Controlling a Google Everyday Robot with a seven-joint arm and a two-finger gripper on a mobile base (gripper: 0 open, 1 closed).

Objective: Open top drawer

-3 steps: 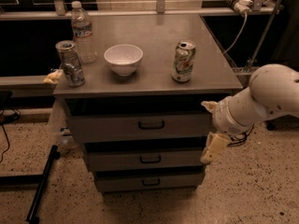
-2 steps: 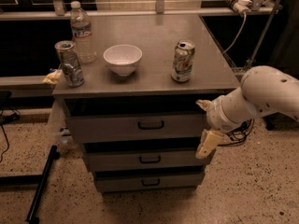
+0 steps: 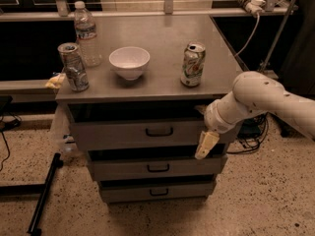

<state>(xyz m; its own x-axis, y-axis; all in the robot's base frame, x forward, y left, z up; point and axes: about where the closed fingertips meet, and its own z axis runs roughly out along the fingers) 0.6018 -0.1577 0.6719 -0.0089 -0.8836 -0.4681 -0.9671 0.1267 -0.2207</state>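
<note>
1. Camera view: the top drawer (image 3: 118, 132), a wide flat grey metal front with a slim black bar handle (image 3: 159, 131), sits directly under the smooth metal surface (image 3: 162, 43).
2. The pincer (image 3: 200, 132), its pale blunt fingers (image 3: 206, 144) apart, hangs at the drawer's right end.

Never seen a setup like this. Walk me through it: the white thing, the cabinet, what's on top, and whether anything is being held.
There is one picture, taken from in front of and above a grey metal cabinet. The white tube entering from the right is a robot arm. Its grasping tip, the end effector, hangs in front of the right end of the top drawer, to the right of the black handle. It holds nothing that I can see. Two smaller drawers sit below. On the cabinet top stand a water bottle, a left can beside it, a white bowl in the middle and a right can.
</note>
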